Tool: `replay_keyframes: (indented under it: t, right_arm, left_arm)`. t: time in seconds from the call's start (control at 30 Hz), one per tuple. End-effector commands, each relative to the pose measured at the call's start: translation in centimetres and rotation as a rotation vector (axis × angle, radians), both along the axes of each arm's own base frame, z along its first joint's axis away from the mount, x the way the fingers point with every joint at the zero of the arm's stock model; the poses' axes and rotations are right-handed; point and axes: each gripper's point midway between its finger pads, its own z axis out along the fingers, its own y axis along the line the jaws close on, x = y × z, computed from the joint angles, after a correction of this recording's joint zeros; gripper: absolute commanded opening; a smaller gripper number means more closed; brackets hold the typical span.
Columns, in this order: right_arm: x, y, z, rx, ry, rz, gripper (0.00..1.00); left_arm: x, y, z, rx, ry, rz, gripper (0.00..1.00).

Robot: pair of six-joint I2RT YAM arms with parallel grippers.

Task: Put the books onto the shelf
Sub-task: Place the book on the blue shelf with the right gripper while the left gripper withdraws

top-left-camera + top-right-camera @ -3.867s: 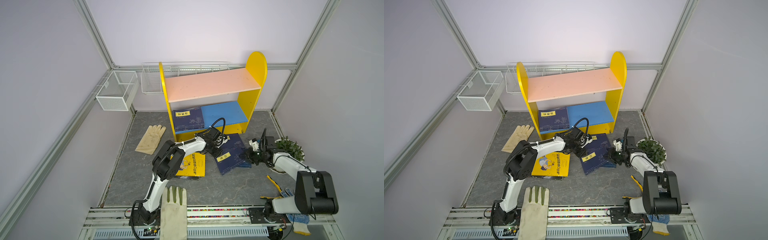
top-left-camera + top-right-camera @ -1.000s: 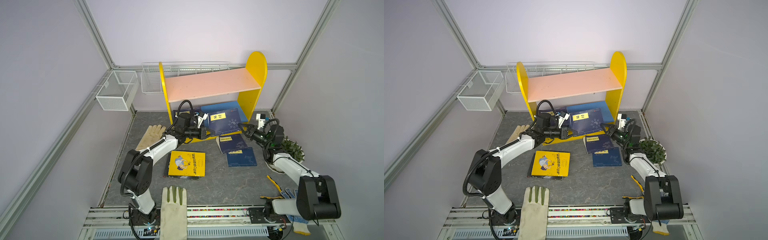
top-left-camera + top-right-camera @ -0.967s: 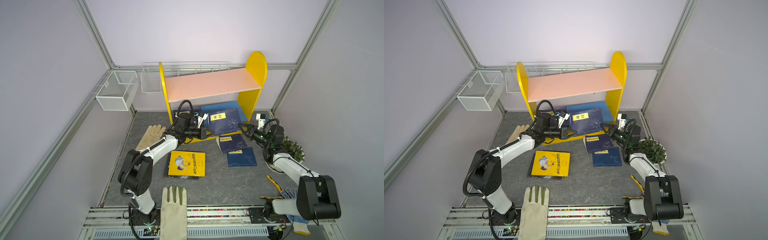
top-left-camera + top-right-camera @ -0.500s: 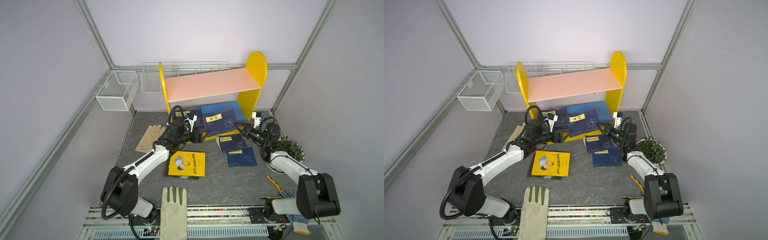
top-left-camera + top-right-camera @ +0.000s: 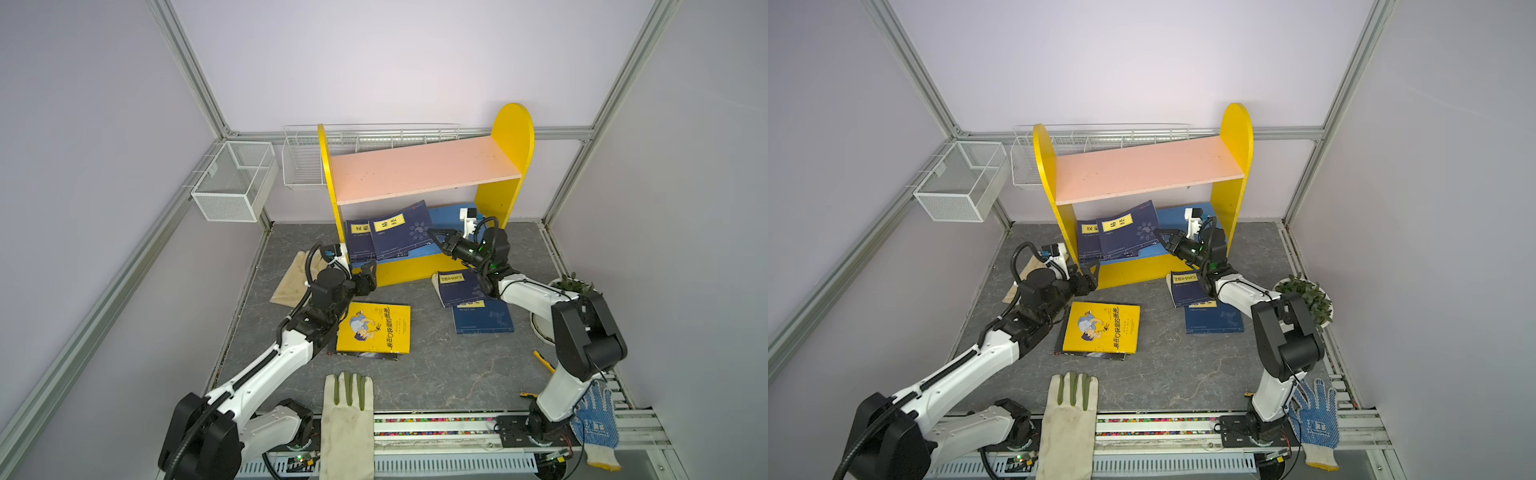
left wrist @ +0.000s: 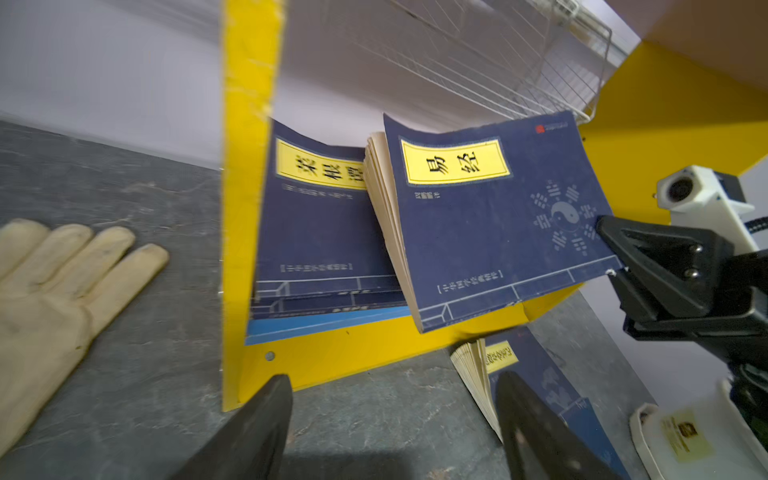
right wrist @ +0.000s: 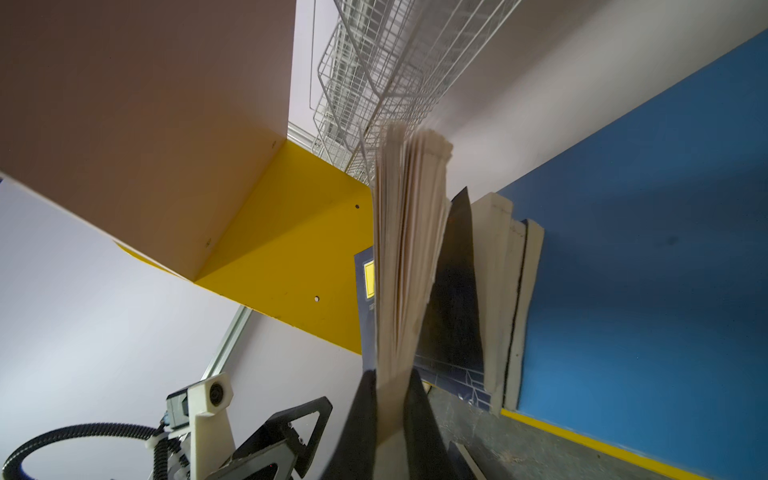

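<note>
R gripper [image 5: 433, 235] clamps navy book [image 5: 399, 232] at blue board [image 5: 448, 216]; L gripper [image 5: 368, 276] apart; grey floor [image 5: 436, 365].

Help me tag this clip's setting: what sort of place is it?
Likely a robot lab test cell: aluminium frame posts and plain lilac walls box in the floor, with two arms bolted to a front rail.
</note>
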Motion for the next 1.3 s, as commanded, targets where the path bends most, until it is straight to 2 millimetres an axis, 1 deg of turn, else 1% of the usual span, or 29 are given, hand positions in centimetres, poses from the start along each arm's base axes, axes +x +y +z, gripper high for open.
replay_keyframes:
  t: [0.0, 0.1, 0.13, 0.2, 0.3, 0.37, 0.57, 0.8, 0.93, 1.03, 1.13, 1.27]
  right_arm:
    - [1.0, 1.9, 2.4, 0.041, -0.068, -0.017, 0.07]
    - [1.6, 3.6, 1.4, 0.019, -0.051, -0.018, 0.07]
    - [1.8, 3.9, 1.1, 0.011, -0.044, -0.023, 0.07]
    - [2.1, 4.5, 0.5, -0.008, -0.043, -0.041, 0.07]
    - [2.4, 5.0, -0.2, -0.033, -0.029, -0.053, 0.07]
    - [2.5, 5.2, -0.7, -0.043, -0.021, -0.06, 0.07]
    - [2.7, 6.5, -1.6, -0.047, -0.002, -0.064, 0.08]
    - [3.4, 7.3, -1.6, -0.031, 0.013, -0.073, 0.07]
    - [2.5, 8.3, -2.2, -0.047, 0.028, -0.043, 0.07]
    - [1.7, 9.0, -2.8, -0.096, 0.036, -0.019, 0.08]
    - [1.0, 9.5, -3.4, -0.202, 0.037, -0.013, 0.15]
    - [0.9, 9.0, -3.4, -0.363, 0.015, -0.044, 0.32]
  left_arm:
    - [-0.7, 5.4, 0.2, -0.075, -0.014, 0.278, 0.77]
    - [-2.1, 9.3, -1.0, -0.076, 0.02, 0.464, 0.78]
    - [-2.4, 10.2, -1.3, -0.072, 0.03, 0.503, 0.78]
    - [-2.8, 11.5, -2.0, -0.073, 0.059, 0.551, 0.78]
    - [-2.7, 12.3, -2.7, -0.09, 0.087, 0.558, 0.78]
    - [-2.6, 12.3, -2.9, -0.097, 0.093, 0.557, 0.79]
    - [-2.0, 11.4, -3.4, -0.086, 0.116, 0.516, 0.79]
    - [-1.5, 10.8, -3.6, -0.051, 0.13, 0.488, 0.8]
    - [-1.6, 10.8, -3.7, -0.045, 0.132, 0.485, 0.8]
    - [-1.6, 10.8, -3.7, -0.043, 0.132, 0.48, 0.8]
    - [-1.6, 10.7, -3.8, -0.045, 0.136, 0.479, 0.8]
    - [-1.5, 10.5, -4.1, -0.059, 0.144, 0.475, 0.8]
